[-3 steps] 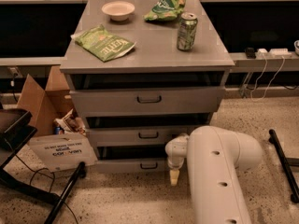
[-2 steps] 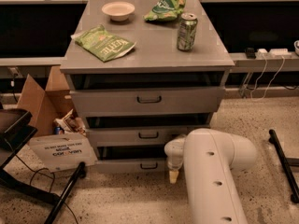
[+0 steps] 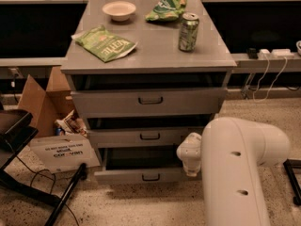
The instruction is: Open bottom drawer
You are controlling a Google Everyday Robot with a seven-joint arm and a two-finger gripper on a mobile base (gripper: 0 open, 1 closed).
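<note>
The grey cabinet (image 3: 150,55) has three drawers. The bottom drawer (image 3: 122,175) has the slimmest front and a small dark bar handle (image 3: 151,177). It stands pulled out toward me, with a dark gap (image 3: 141,157) showing above its front panel. My gripper (image 3: 191,167) is at the right end of that drawer front, to the right of the handle, at the end of my white arm (image 3: 240,168). The arm covers the drawer's right end. The middle drawer (image 3: 141,136) and the top drawer (image 3: 146,100) sit further back.
On the cabinet top lie a green chip bag (image 3: 104,43), a white bowl (image 3: 118,10), a second green bag (image 3: 168,6) and a green can (image 3: 188,32). A cardboard box (image 3: 40,102) with a white printed side stands at left, beside a black chair base (image 3: 28,182).
The bottom drawer's front has come out toward me, opening a wider dark gap above it. My arm and gripper have drawn back with it.
</note>
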